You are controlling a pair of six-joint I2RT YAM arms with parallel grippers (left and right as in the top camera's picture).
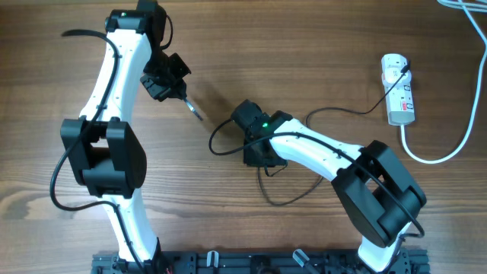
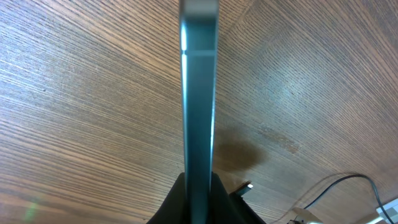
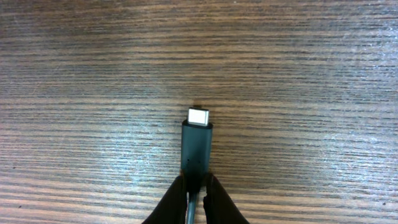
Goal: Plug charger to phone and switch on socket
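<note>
wood-grain table (image 1: 228, 236), boards running left to right, both arms rooted at the near edge.

nearest work, mid-table: right gripper (image 3: 197, 184). jaws pinched together on the charger (image 3: 197, 149), taking the dark moulded shell just behind the metal connector tip (image 3: 199, 116). tip juts clear of the fingers over the wood; contact with the table cannot be told. rest of the cable lies loose in loops round the right arm. judgement: shell is stiff and tiny, cable limp and near weightless. the shell is the only sound hold, since the cord would buckle under a push. the short stick-out should keep the tip from wagging.

further out and left: left gripper (image 2: 199, 186), jaws clamped on the phone (image 2: 199, 93) across its flat faces. its wrist view shows the phone edge-on, teal rim running away from the fingers. in the overhead view the free end points toward the right gripper, the two near but apart. port not visible. judgement: rigid slab, smooth glass, likely slippery. an end-on push could slide it back through the pads, so the grip wants to be firm.

far right: socket (image 1: 399, 95), flat on the table, well apart from both grippers. dark plug (image 1: 404, 70) sits at its far end, thick white cord (image 1: 449, 156) curling away. judgement: light strip, may skid when the switch is pressed, so press straight down.
</note>
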